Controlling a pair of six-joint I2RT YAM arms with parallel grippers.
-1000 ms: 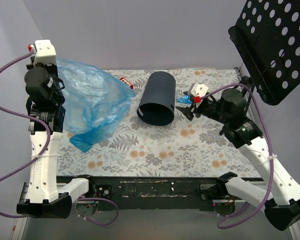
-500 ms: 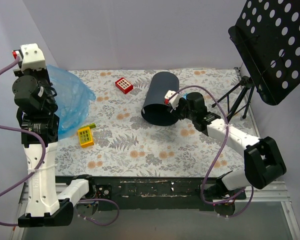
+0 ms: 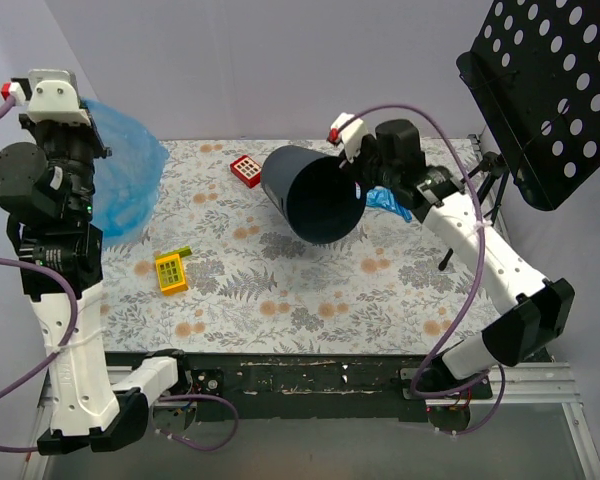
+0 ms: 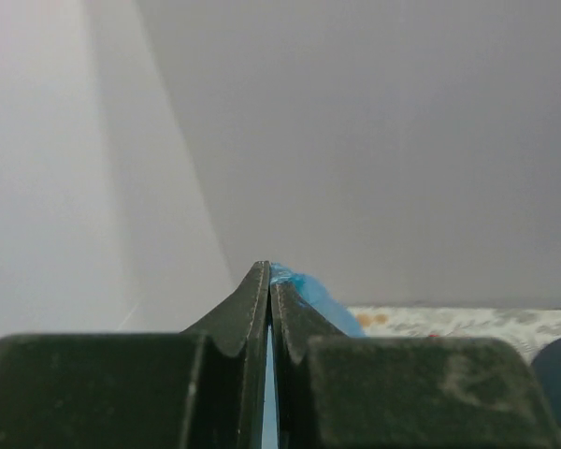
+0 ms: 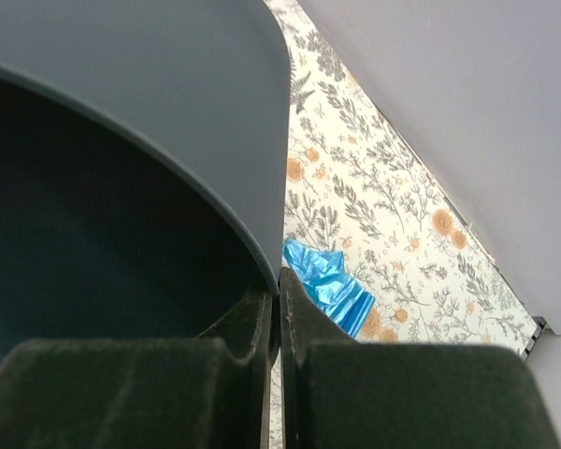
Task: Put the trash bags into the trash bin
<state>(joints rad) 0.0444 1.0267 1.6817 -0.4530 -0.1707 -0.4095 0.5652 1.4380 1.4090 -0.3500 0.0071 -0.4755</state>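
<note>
Trash bags (image 3: 128, 185) not yet in the bin (image 3: 315, 195). Large spread one hanging in the air at the upper left of the overhead view, above the left edge of the surface (image 3: 280, 290). Small folded one (image 3: 385, 200) lying flat on the surface just right of the bin, under the right arm; seen also in the right wrist view, beyond the bin's rim.

Left claw (image 4: 269, 271) clenched, a sliver of blue film caught between its tips. Right claw (image 5: 279, 276) clenched on the bin's rim, one finger inside the wall and one outside. Bin tilted over, mouth turned toward the lower part of the overhead view, at upper centre.

Step in hand, by the look of it: presenting the bin, mouth open, ready to take the large bag.

Next move, as a judgement: bring bag and mouth together, feed the loose film in from its lowest hanging fold, and unclench the left claw only once most of the sheet sits past the rim. Risk of light film springing back out. Afterwards, fetch the folded piece. Yellow block (image 3: 170, 270) and red tile (image 3: 245, 170) to be left alone.
</note>
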